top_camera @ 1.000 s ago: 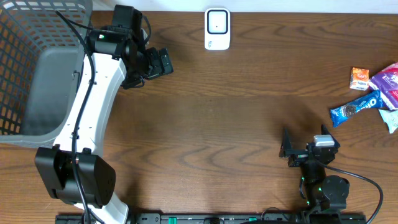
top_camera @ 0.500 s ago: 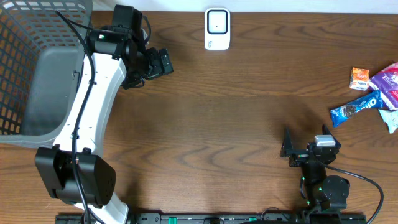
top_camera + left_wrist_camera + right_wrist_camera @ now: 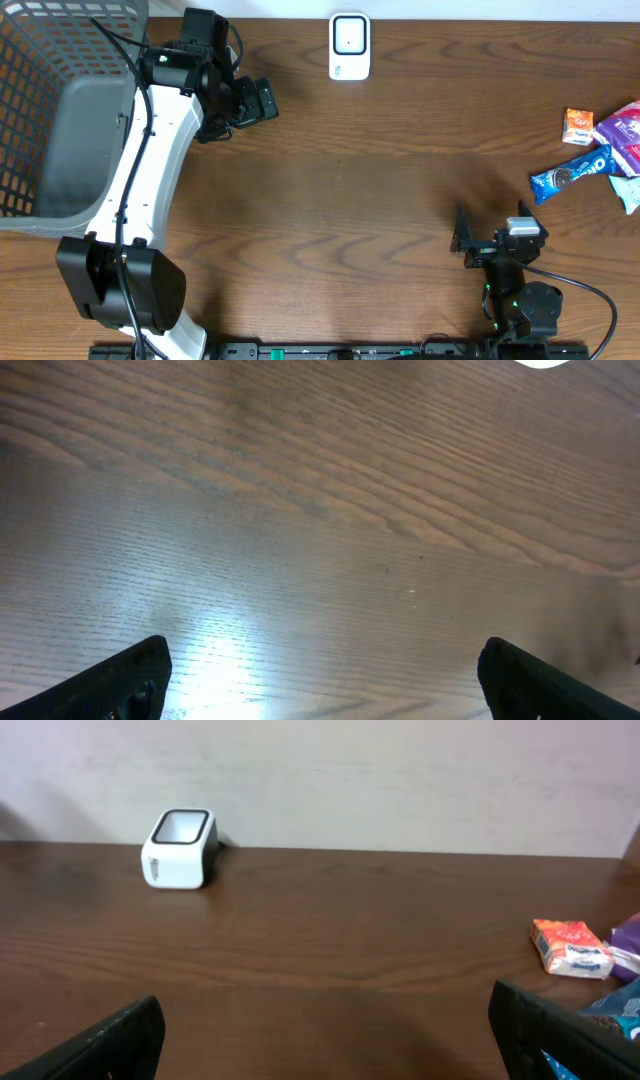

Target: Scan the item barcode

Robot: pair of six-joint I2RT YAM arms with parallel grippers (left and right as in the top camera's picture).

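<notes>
At the desk's (image 3: 380,180) right edge, toward the far corner, you have a small cluster of snack items. An orange packet (image 3: 578,126) lies toward the inner side. A purple packet (image 3: 622,135) is just beside it and runs off the side of the overhead view. A blue cookie packet (image 3: 570,173) lies slantwise a little closer to the near edge, and a pale packet (image 3: 629,190) is at its outer end. All four lie flat on the wood, apart from both grippers.

The white scanner (image 3: 349,45) stands against the far edge, about midway along it, with its dark-rimmed window facing up. It is well apart from the items.

Your right gripper (image 3: 462,236) sits low by the near edge, right of centre, closer to the items than to the scanner. Its fingers are spread wide and grasp nothing. Its wrist camera looks across bare wood to the scanner on the left and the orange packet on the right.

Your left gripper (image 3: 265,100) is over the far-left part of the desk, between the scanner and the grey basket (image 3: 25,60) that fills the far-left corner. Its fingers are likewise released, and the wrist view shows only wood grain between them.
</notes>
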